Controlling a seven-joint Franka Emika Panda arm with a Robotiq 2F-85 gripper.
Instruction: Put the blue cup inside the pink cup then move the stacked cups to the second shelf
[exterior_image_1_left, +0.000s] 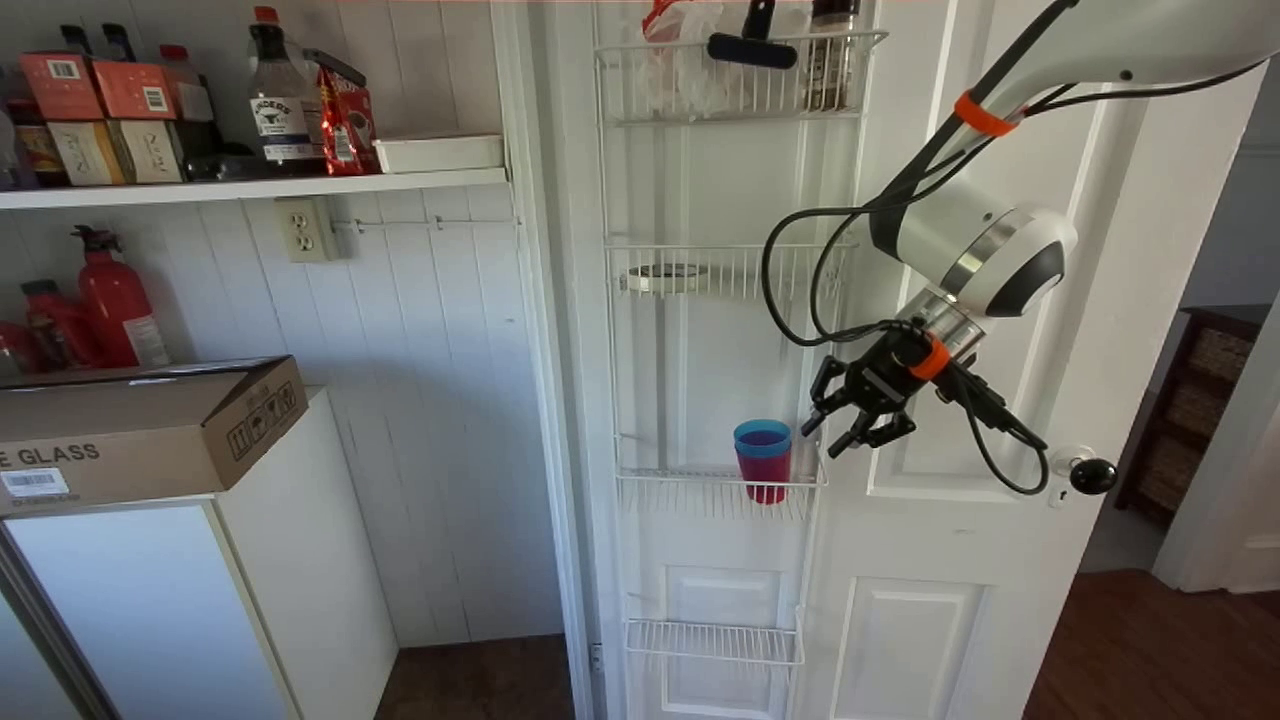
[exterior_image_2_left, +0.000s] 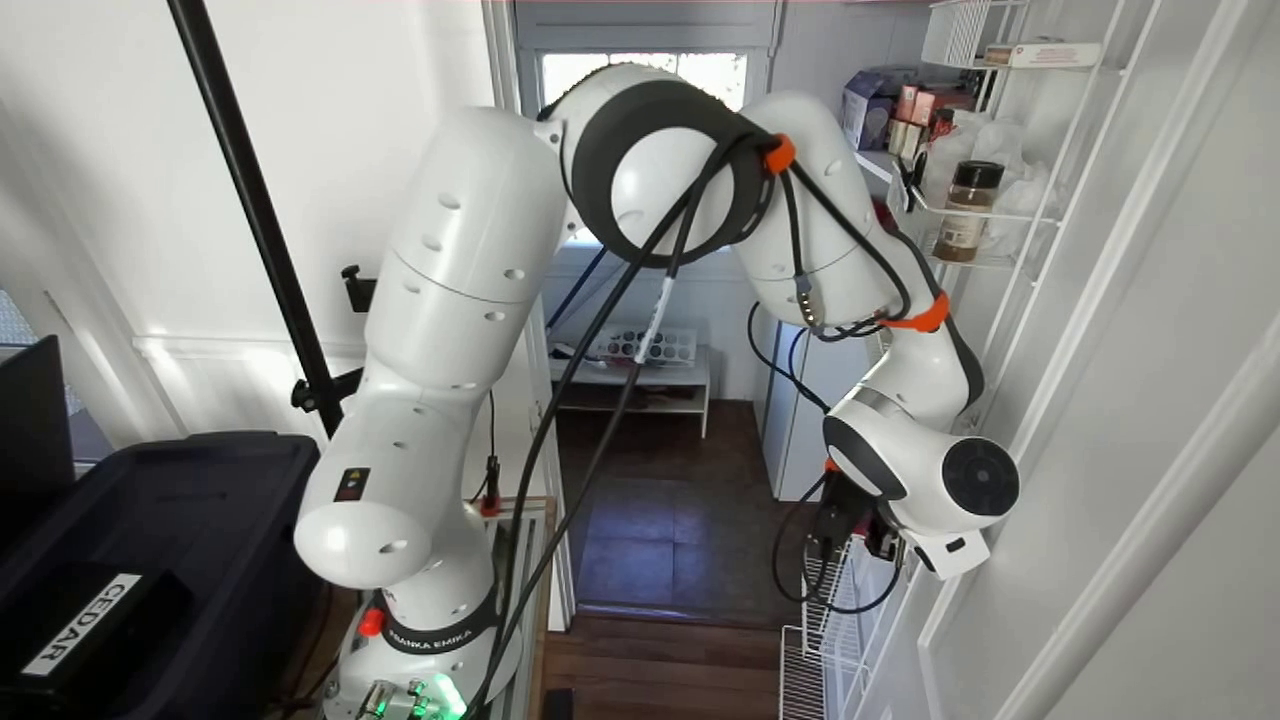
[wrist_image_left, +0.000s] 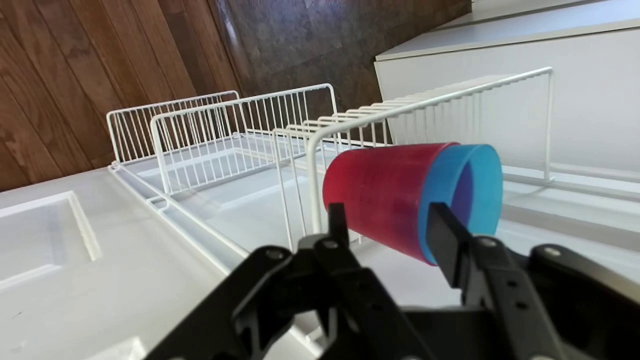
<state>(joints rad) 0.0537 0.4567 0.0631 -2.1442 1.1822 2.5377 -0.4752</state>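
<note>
The arm (exterior_image_2_left: 640, 185) arches up, then bends down beside the door (exterior_image_1_left: 960, 540); the gripper (exterior_image_1_left: 818, 443) slants downward, jaws parted, just beside the blue cup (wrist_image_left: 440, 185). It sits inside the pink cup (wrist_image_left: 377, 192), upright on the wire shelf (wrist_image_left: 430, 102), toward its gripper-side edge. A carton (exterior_image_1_left: 125, 445) tops a cabinet (exterior_image_1_left: 305, 550).
</note>
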